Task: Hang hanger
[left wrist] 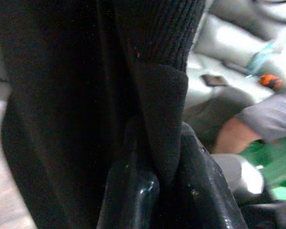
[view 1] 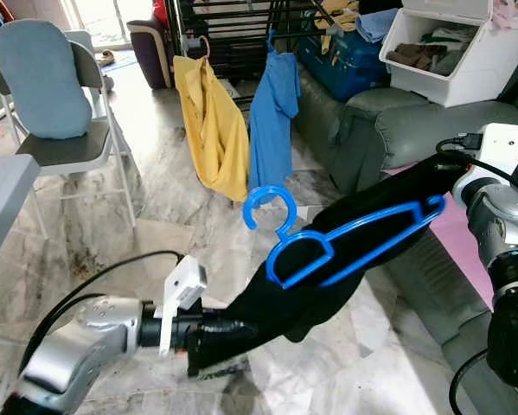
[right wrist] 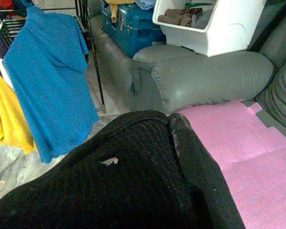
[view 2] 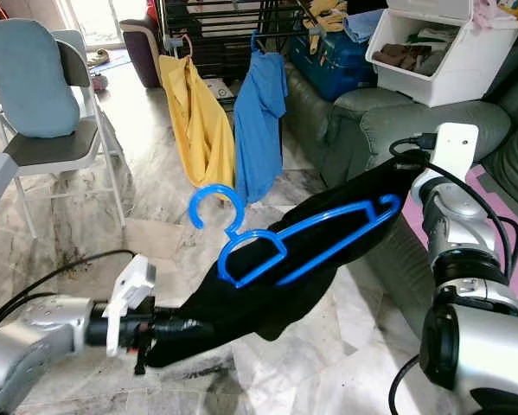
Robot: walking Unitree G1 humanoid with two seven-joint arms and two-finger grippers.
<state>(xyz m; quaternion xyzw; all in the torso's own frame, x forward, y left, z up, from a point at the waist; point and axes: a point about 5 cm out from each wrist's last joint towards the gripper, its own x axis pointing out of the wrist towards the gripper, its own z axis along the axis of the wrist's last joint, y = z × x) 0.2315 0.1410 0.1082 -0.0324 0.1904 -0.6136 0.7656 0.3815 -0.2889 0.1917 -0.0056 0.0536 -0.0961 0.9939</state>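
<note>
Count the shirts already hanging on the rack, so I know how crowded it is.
2: a yellow shirt on the left and a blue shirt right beside it, both hanging from the dark rack. The rack's top is cut off, so more may be hidden.

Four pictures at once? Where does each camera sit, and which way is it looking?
Left eye view: on the head, looking forward and down at a black garment on a blue hanger stretched between both silver arms; yellow shirt and blue shirt hang behind.
Right eye view: beside it, same scene, both arms again.
Left wrist view: on the left wrist, looking along its fingers pinching black cloth.
Right wrist view: on the right wrist, over the garment toward the sofa.
Both wrist views share the black garment.
</note>
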